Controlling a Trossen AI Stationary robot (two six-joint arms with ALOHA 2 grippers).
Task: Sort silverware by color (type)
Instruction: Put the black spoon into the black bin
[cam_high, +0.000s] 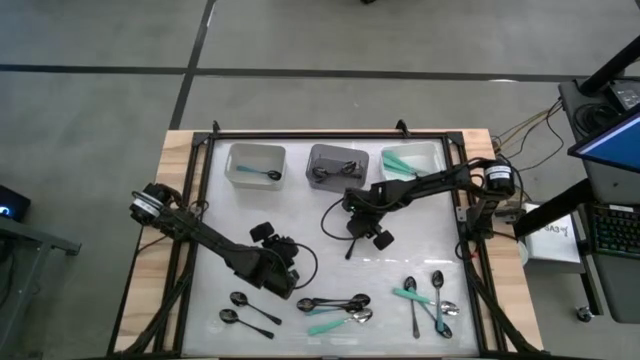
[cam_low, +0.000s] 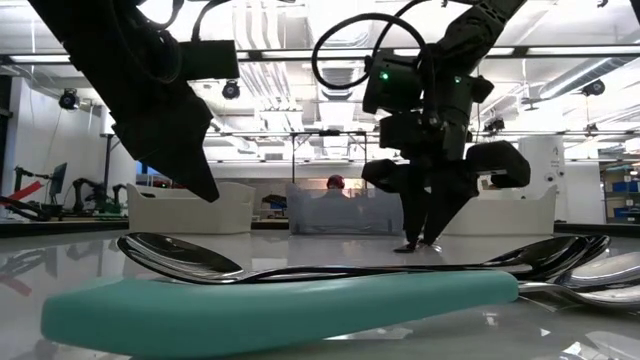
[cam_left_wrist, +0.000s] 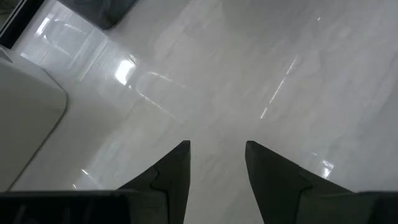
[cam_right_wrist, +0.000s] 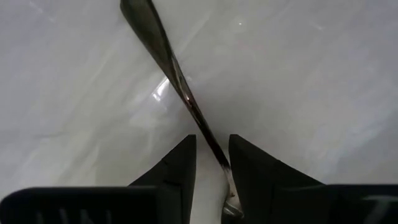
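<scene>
Right hand (cam_right_wrist: 211, 165) is part open around a black spoon (cam_right_wrist: 163, 53) running out past its fingertips.

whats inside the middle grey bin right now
The grey rectangular bin holds dark, glossy black spoons lying tangled. How many cannot be counted, and much of the bin floor around them shows.

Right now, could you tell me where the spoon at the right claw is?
The black spoon lies between the right claw's part-open fingers at mid-table in the high view, below the grey bin.
</scene>
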